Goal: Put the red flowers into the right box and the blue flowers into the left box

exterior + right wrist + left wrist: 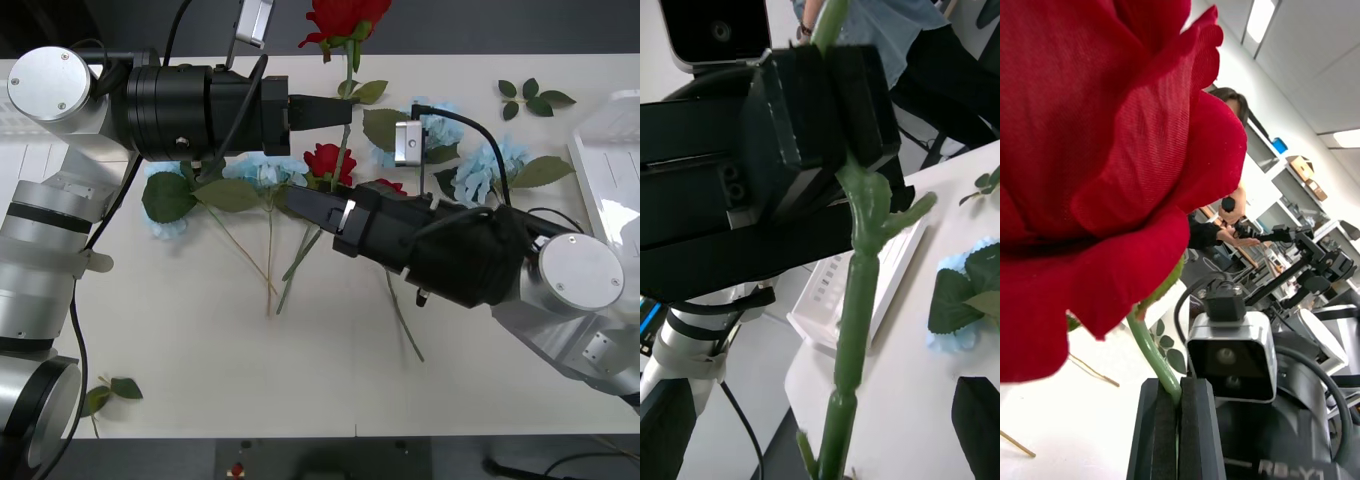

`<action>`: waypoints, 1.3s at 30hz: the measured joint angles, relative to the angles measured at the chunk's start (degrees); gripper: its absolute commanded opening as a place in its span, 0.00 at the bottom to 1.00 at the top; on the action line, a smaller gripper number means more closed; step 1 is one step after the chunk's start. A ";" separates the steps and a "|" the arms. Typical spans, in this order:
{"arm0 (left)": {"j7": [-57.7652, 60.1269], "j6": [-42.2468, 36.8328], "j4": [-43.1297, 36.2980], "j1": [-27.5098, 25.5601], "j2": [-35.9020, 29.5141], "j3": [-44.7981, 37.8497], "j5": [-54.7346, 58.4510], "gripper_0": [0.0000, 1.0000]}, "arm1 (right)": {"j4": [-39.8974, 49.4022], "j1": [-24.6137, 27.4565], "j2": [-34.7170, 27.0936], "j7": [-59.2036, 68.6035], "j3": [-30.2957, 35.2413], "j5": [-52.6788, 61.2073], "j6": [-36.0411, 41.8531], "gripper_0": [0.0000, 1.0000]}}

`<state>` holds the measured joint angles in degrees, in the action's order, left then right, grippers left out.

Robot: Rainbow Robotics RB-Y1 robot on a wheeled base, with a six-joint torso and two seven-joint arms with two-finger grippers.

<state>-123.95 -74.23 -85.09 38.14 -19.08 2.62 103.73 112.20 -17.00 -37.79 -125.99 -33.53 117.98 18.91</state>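
A red flower is held up off the table, its bloom [345, 18] toward the far edge and its green stem [857, 300] running back toward me. My left gripper [335, 110] is shut on that stem just below the bloom [1082, 165]; the closed black fingers [1161, 431] pinch it. My right gripper [312, 206] is lower on the same stem, open, one finger on each side [824, 394]. Two more red flowers [328, 160] lie among the blue flowers [490, 165] on the table. The right box [605, 170] sits at the right edge. The left box [827, 300] lies past the left arm.
More blue clusters with broad leaves [165, 200] lie under the left arm. Loose leaf sprigs rest at the far right [530, 97] and near the front left corner [110, 390]. Thin stems cross the table's middle [270, 260]. A person stands in the room behind.
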 measured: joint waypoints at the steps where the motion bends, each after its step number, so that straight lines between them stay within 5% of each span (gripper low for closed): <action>1: 0.00 0.00 0.00 0.00 0.00 0.00 0.00 0.00 | -0.64 -0.49 0.47 0.00 -0.18 -0.21 -0.01 1.00; 3: 0.00 0.00 0.00 0.00 0.00 0.00 0.00 0.00 | -1.72 -1.31 1.24 0.00 -0.30 -1.08 0.00 0.82; 5: 0.00 0.00 0.00 0.00 0.00 0.00 0.00 0.00 | -2.73 -1.98 1.89 0.00 -0.30 -1.18 0.05 0.41; 8: 0.00 0.00 0.00 0.00 0.00 0.00 0.00 0.00 | -4.06 -2.79 2.57 0.00 -0.30 -1.18 1.30 0.05; 25: 0.00 0.00 0.00 0.00 0.00 0.00 0.00 0.01 | -4.50 -3.08 2.65 0.00 -0.31 -1.18 1.40 0.00; 26: 0.00 0.00 0.00 0.00 0.00 0.00 0.00 0.34 | -4.50 -3.08 2.65 0.01 -0.31 -1.18 1.40 0.00; 27: 0.00 0.00 0.00 0.00 0.00 0.00 0.00 1.00 | -4.50 -3.08 2.65 0.01 -0.31 -1.18 1.40 0.00; 39: -0.01 0.00 0.00 0.00 0.00 0.00 0.00 1.00 | -4.50 -3.08 2.59 0.02 -0.31 -1.12 1.29 0.00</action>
<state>-123.96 -74.23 -85.09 38.14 -19.08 2.62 103.73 107.70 -20.08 -35.20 -125.97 -33.84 116.86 20.20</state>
